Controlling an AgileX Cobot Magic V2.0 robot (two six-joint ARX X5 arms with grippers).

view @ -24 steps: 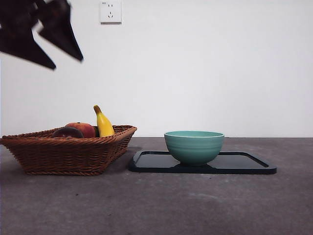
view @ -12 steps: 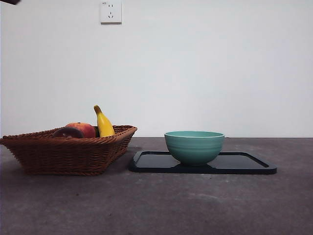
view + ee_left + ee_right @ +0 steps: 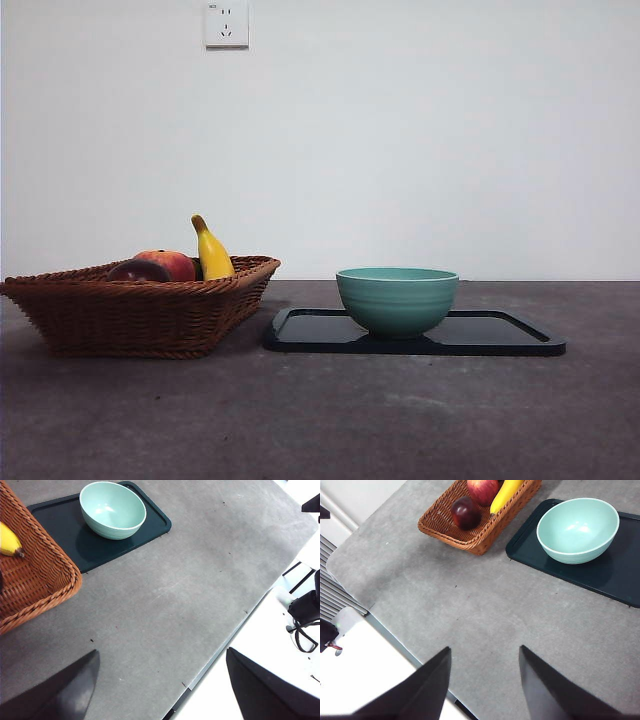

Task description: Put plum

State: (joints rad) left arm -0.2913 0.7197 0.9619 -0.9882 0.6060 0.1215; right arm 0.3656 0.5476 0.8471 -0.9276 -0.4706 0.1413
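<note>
Right wrist view: we note the plum (image 3: 465, 511) in the basket (image 3: 445, 530); both grippers, left (image 3: 160, 690) and right (image 3: 485, 680), spread apart, holding nothing.

Basket (image 3: 140, 305) sits left of centre in my front view, on the table (image 3: 330, 420). In it: plum (image 3: 138, 270) nearest, apple (image 3: 170, 263) just behind, banana (image 3: 212, 250) tilted at their right. Tray (image 3: 500, 335) lies right of the basket, close beside it. Bowl (image 3: 397, 298) stands near the tray's middle. Wall socket (image 3: 226, 22) upper left.
</note>
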